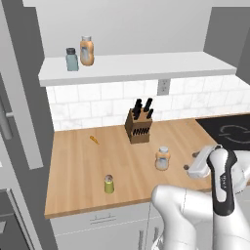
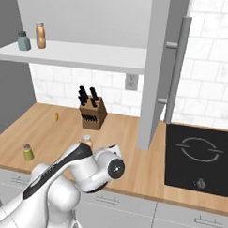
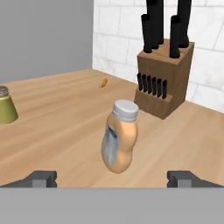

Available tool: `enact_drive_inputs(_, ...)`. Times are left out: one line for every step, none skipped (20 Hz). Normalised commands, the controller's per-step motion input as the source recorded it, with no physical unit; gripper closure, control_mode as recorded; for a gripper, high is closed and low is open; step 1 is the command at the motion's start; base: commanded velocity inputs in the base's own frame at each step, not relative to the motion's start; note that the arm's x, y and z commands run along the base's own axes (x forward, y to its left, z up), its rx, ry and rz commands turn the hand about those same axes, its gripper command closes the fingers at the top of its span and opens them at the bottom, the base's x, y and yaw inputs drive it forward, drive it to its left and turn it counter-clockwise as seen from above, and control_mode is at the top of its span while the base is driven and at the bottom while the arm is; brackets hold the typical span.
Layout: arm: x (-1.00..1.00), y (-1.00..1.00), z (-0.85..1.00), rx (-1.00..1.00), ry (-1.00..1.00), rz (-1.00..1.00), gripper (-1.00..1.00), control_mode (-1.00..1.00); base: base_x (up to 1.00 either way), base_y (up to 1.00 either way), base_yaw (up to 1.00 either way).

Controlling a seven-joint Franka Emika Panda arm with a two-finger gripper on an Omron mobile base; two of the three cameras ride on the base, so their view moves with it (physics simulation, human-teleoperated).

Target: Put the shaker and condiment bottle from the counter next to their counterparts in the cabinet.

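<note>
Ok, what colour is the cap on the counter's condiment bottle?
Pale grey, on the condiment bottle; clearest in the hand view.

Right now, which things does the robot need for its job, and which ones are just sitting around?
For the job:
- condiment bottle on the counter, in front of the open pincer
- shaker on the counter
- blue-grey shaker and orange bottle in the cabinet

Just lying about:
- knife block
- small orange bit
- stovetop
- wall socket

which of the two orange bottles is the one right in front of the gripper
The condiment bottle on the counter, beside the knife block, directly ahead of the open gripper. The other orange bottle stands up in the cabinet.
</note>
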Motion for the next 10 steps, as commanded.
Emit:
enact_drive_inputs(0.06,0.41,-0.14,0.03,0.01,0.00,-1.00,-1.00,0.00,0.00,0.00)
enact_drive_inputs(0.02,0.39,-0.12,0.04,0.00,0.00,-1.00,-1.00,0.00,0.00,0.00)
enact_drive_inputs(0.01,0.33,-0.08,0.05,0.00,0.00,-1.00,-1.00,0.00,0.00,0.00)
enact_drive_inputs(0.02,0.33,-0.09,0.03,0.00,0.00,-1.00,-1.00,0.00,0.00,0.00)
enact_drive_inputs(0.00,0.31,-0.13,0.01,0.00,0.00,-1.00,-1.00,0.00,0.00,0.00)
enact_drive_inputs(0.01,0.29,-0.12,0.00,0.00,0.00,-1.00,-1.00,0.00,0.00,0.00)
enact_drive_inputs(0.00,0.22,-0.14,0.00,0.00,0.00,-1.00,-1.00,0.00,0.00,0.00)
enact_drive_inputs(0.01,0.20,-0.16,0.00,-0.05,0.00,-1.00,-1.00,0.00,0.00,0.00)
enact_drive_inputs(0.03,0.21,-0.21,0.00,-0.06,0.00,-1.00,-1.00,0.00,0.00,0.00)
enact_drive_inputs(0.01,0.24,-0.25,0.00,-0.07,0.00,-1.00,-1.00,0.00,0.00,0.00)
